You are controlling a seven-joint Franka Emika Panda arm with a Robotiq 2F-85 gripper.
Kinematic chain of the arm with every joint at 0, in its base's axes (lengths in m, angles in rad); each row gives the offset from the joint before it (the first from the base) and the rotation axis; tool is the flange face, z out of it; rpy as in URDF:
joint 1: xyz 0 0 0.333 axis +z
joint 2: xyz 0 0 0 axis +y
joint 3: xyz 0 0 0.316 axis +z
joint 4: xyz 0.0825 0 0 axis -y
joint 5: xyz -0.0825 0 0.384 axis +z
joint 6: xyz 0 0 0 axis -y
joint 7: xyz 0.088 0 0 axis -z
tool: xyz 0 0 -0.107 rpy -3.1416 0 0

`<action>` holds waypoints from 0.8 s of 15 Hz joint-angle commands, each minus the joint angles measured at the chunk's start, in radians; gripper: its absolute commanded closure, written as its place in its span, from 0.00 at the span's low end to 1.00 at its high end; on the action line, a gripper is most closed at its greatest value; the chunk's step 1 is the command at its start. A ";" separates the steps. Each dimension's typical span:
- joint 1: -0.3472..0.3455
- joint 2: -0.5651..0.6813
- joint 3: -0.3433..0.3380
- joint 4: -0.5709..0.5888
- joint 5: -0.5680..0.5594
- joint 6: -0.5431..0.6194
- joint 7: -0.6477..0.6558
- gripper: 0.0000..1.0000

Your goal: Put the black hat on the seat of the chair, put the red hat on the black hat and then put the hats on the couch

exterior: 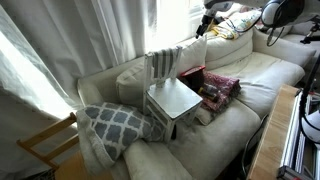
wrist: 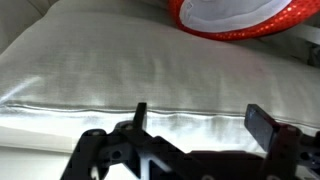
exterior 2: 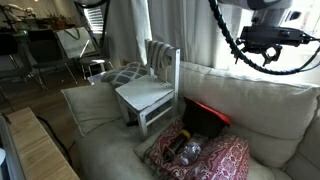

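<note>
Hanging over a pale cushion of the couch [wrist: 100,60], the gripper [wrist: 198,112] has its jaws spread wide with nothing between them; only bare upholstery shows in the gap. The red hat [wrist: 235,20] lies ahead of the jaws, beyond the fingertips, resting on the red patterned cloth and cut off by the edge of the wrist view. It does not sit square to the gap. Its middle falls a little toward the broader-looking finger [wrist: 262,122], so the thin finger on the other side is the farther of the two from it. The hat is round, with a brim all the way about, so it has no long axis to line up with; any bite across the brim looks as good as another. What matters is the offset: forward, and slightly across toward that broad finger.

The black hat cannot be made out for certain. It may be under the red one or elsewhere, and the part of the red hat that shows does not settle it. In an exterior view a dark, red-edged thing [exterior 2: 205,117] sits on the red patterned cloth [exterior 2: 205,158], well below and away from the jaws, too small to name.

The chair [exterior 2: 145,95] stands on the couch seat, well apart from the gripper [exterior 2: 265,48] and lower than it. Its seat is bare in both exterior views [exterior: 172,98]. Nothing rests on the seat now, so any carry to it would run down and away from the cushion under the jaws.
</note>
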 commanded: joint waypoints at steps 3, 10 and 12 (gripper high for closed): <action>-0.021 -0.150 -0.032 -0.098 0.009 -0.232 0.194 0.00; -0.040 -0.307 0.001 -0.275 0.085 -0.444 0.302 0.00; -0.041 -0.363 0.003 -0.371 0.117 -0.404 0.294 0.00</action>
